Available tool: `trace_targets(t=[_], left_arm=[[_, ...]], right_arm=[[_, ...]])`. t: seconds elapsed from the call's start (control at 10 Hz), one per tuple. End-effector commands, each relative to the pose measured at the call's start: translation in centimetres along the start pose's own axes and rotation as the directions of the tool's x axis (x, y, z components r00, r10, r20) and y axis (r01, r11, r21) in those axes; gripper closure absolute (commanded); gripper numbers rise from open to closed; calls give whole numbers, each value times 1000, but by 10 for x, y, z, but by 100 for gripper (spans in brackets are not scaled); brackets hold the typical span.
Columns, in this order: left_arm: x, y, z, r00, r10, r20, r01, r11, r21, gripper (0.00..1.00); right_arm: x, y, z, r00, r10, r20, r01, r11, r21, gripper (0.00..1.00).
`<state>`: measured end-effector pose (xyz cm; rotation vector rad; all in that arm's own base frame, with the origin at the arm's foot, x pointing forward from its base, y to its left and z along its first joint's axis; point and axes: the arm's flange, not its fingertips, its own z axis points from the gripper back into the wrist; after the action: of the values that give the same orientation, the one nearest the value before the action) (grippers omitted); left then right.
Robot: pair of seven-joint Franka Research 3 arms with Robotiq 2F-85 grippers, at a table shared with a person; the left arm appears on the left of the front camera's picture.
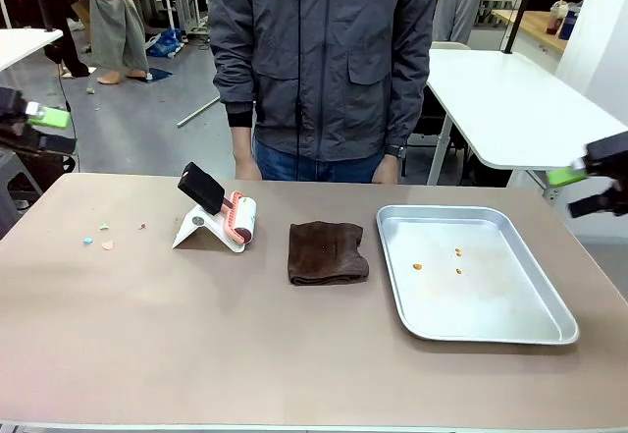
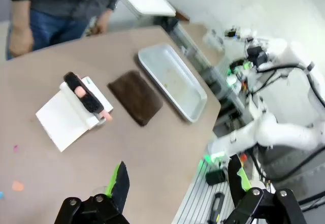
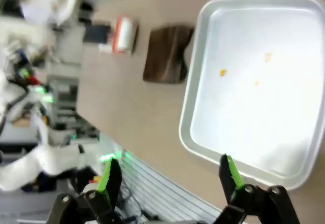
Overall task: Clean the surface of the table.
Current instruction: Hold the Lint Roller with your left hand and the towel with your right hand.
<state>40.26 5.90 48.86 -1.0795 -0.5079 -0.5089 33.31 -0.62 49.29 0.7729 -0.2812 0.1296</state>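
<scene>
The tan-brown table (image 1: 196,335) carries a few small coloured scraps (image 1: 103,243) near its left end; the left wrist view shows them as scraps (image 2: 18,185) at the lower left. A lint roller (image 1: 231,215) with a black handle rests on a white stand, and a folded brown cloth (image 1: 327,252) lies at the middle. My left gripper (image 1: 44,129) hangs open off the table's left end, seen as gripper (image 2: 177,181) with nothing between its fingers. Past the right edge, my right gripper (image 1: 584,189) is also open and empty, and the right wrist view has this gripper (image 3: 168,176) above the tray's corner.
A silver tray (image 1: 549,327) with a few orange crumbs (image 1: 418,266) sits on the right part of the table. A person in a grey jacket (image 1: 324,50) stands at the far edge, hands down. A white-topped table (image 1: 510,99) stands behind on the right.
</scene>
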Motion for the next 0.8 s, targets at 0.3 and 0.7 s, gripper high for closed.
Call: trace_targets(t=[0.3,0.7], left_arm=[[51,9,-100,970,95,-223,-48,977,208,0],[43,30,-141,955,224,-194,-121,893,433,0]], right_arm=[[81,62,-124,972,81,-219,-119,979,-166,0],[109,80,-215,977,-188,100,209,941,-267,0]])
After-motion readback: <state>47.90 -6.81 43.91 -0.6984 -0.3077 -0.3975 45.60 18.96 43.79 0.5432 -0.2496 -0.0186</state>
